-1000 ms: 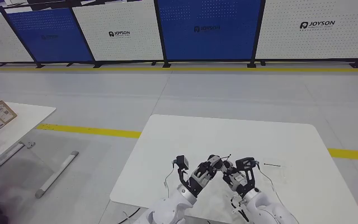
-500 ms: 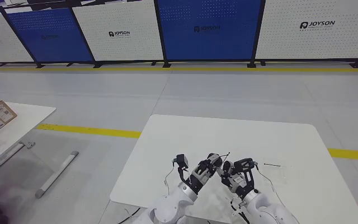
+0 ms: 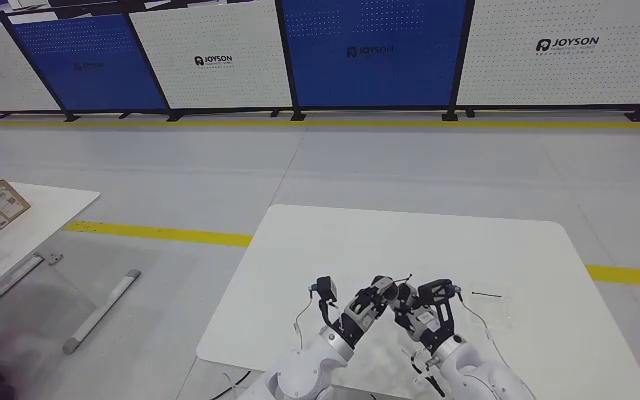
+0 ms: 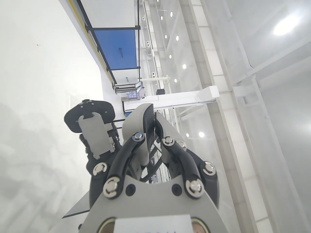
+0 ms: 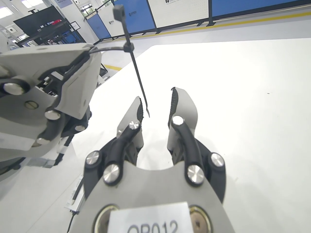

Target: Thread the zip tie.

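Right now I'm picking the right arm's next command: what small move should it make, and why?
Probably shut the right gripper on the free tail of the zip tie. Its fingers stand open with the tail's tip hanging between them, and the left gripper is shut on the crossing strap.

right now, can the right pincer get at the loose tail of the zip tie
Probably yes. The right pincer is open and the zip tie tail reaches into its gap, nothing between them. The left pincer clamps the crossing strap, off to the side.
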Controlling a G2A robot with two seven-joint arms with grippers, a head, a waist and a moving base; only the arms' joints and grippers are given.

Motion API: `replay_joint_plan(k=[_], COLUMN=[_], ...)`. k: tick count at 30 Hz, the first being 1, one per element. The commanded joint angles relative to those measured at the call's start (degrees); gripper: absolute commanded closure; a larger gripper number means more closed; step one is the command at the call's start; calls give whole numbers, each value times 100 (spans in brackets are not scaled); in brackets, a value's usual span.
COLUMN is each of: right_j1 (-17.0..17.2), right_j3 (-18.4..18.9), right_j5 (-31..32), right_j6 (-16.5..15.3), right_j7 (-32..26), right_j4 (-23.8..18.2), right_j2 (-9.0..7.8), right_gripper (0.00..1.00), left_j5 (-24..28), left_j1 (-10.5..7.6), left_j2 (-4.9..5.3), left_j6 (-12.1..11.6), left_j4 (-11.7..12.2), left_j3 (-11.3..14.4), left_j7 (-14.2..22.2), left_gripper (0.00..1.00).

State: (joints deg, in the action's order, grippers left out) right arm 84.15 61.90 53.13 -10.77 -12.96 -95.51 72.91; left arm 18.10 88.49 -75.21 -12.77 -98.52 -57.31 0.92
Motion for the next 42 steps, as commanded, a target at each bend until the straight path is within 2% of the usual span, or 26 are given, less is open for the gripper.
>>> replay_joint_plan(k=[1, 8, 15, 27, 32, 33, 34, 35, 42], right_j1=[-6, -22, -46, -79, -74, -71, -65, -52, 7], right_j3=[-5, -17, -48, -57, 24, 39, 57, 76, 129], right_j5=[2, -2, 16, -24, -232, -225, -236, -247, -250], right_j6=[12, 46, 18, -51, -437, -485, -493, -464, -322], right_j7=[10, 36, 47, 83, -103, -152, -168, -160, -159], right_j4=[-3, 29, 105, 245, 302, 299, 290, 266, 47], right_j2=[2, 8, 12, 16, -14, -22, -27, -30, -43], right_gripper=[100, 100, 100, 100, 100, 89, 73, 70, 71], left_j5=[-10, -17, 33, 128, 107, 101, 92, 68, -40], left_j1=[5, 21, 71, 106, 78, 69, 63, 55, 26], left_j2=[0, -2, 0, -4, -10, -11, -12, -13, -26], left_j6=[-7, -36, -247, -407, -260, -229, -200, -171, -89], left_j4=[-4, -10, -70, -113, -79, -78, -75, -72, -72], left_j3=[0, -6, -14, -38, -54, -52, -48, -40, 33], left_j7=[2, -9, 65, 85, -26, -36, -42, -46, -80], left_gripper=[100, 100, 100, 100, 100, 100, 100, 100, 100])
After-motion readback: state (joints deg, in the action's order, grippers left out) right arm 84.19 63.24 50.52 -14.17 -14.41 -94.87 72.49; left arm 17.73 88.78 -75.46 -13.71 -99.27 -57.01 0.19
